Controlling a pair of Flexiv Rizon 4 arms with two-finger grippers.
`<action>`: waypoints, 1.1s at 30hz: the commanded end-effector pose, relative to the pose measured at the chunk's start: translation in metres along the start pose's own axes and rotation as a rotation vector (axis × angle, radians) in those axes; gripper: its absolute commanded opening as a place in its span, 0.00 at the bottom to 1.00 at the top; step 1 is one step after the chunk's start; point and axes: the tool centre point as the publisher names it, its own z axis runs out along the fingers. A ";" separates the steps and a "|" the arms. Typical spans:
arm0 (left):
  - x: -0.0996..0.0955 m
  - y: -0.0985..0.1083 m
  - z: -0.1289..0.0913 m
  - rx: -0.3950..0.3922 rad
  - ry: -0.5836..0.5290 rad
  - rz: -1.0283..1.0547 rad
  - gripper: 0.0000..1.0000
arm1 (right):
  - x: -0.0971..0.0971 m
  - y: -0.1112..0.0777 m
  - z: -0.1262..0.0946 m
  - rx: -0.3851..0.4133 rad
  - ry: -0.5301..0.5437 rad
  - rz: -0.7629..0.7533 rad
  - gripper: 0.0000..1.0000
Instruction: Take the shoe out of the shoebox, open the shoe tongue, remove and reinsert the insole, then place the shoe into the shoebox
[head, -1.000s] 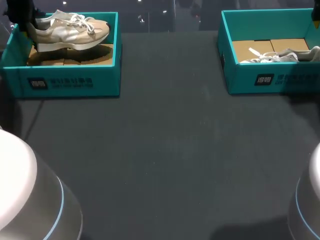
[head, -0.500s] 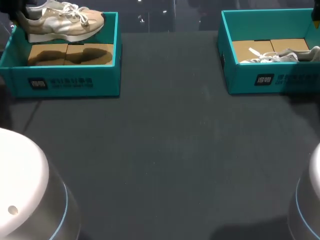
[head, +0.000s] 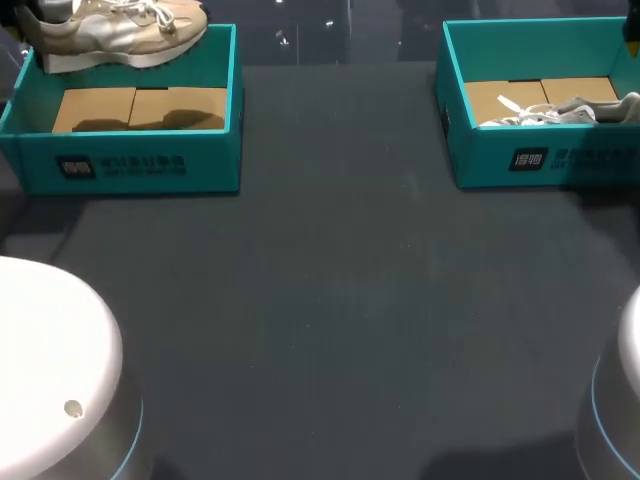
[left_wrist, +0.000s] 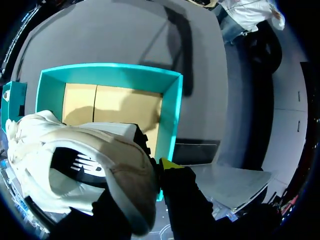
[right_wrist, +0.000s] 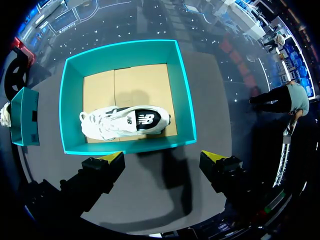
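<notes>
A beige shoe (head: 110, 30) with white laces hangs above the back edge of the left teal shoebox (head: 135, 165). In the left wrist view my left gripper (left_wrist: 150, 171) is shut on the heel of this shoe (left_wrist: 75, 165), with one yellow fingertip (left_wrist: 170, 164) showing beside the heel. Under it lies the left shoebox (left_wrist: 172, 115), holding only its cardboard floor. My right gripper (right_wrist: 162, 157) stands open above the table, just outside the right teal shoebox (right_wrist: 127, 146). A white shoe (right_wrist: 125, 121) stands on its sole in that box (head: 545, 160).
The dark table top (head: 340, 300) stretches between the two boxes and toward the front. Both white arm bases (head: 50, 370) sit at the near corners. The left box also shows beside the right one in the right wrist view.
The beige shoe has risen out of the left shoebox and drifted back and left in my left gripper. The right arm and the white shoe have stayed put.
</notes>
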 end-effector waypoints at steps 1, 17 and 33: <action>0.002 -0.029 -0.014 -0.098 0.001 0.000 0.00 | 0.000 0.000 0.000 0.001 -0.001 0.000 1.00; -0.019 -0.083 -0.026 -0.113 0.030 -0.027 0.00 | 0.000 0.000 0.000 0.001 -0.001 0.000 1.00; -0.055 -0.210 -0.051 -0.114 0.025 0.035 0.00 | 0.000 0.000 0.000 0.001 -0.001 0.000 1.00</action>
